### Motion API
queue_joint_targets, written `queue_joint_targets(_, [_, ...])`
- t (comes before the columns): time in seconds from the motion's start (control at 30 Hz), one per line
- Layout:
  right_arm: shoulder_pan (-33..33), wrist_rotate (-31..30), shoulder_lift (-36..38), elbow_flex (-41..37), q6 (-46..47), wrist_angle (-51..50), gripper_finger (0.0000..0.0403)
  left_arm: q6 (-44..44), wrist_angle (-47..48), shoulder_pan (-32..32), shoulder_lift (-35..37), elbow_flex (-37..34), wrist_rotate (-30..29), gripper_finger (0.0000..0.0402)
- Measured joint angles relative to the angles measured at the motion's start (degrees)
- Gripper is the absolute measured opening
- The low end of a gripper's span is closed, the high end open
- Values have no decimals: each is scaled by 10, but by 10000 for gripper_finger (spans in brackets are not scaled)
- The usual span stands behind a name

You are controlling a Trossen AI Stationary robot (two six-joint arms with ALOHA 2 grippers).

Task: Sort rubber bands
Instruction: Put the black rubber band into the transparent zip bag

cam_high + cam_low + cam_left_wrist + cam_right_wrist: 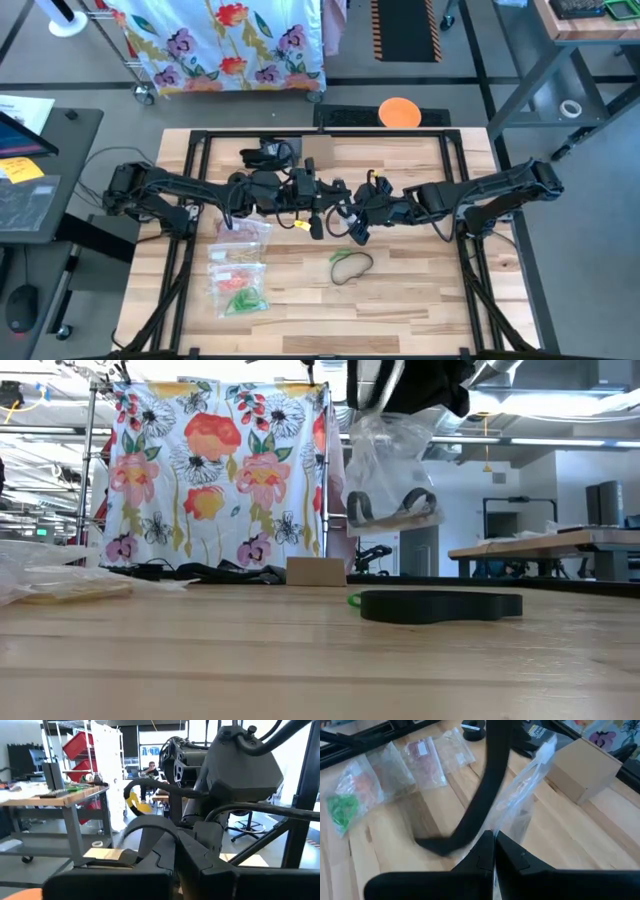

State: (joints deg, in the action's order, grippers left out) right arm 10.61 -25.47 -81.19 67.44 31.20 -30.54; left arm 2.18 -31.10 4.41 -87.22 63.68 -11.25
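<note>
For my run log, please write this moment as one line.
stage: bagging dark bands | left gripper: shut, mid-table | right gripper: shut on clear bag, lifted | dark rubber bands: loose on table

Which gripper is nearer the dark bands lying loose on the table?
Right. The right gripper is raised just beside the dark bands; the left gripper is raised farther off, toward the bags.

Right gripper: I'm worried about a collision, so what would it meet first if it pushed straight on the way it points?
Most likely the clear bag that the right gripper seems to pinch in its shut jaws, with a dark strip across it; behind lies the wooden table. Depth is unclear.
</note>
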Motion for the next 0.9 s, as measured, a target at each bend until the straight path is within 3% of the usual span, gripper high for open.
queue_joint_targets(0.37, [-1, 1, 0, 0, -2, 8, 0, 49, 21, -2, 0, 23, -1, 0])
queue_joint_targets(0.9, [2, 0, 0, 0, -10, 17, 0, 19, 77, -13, 0, 17, -5, 0])
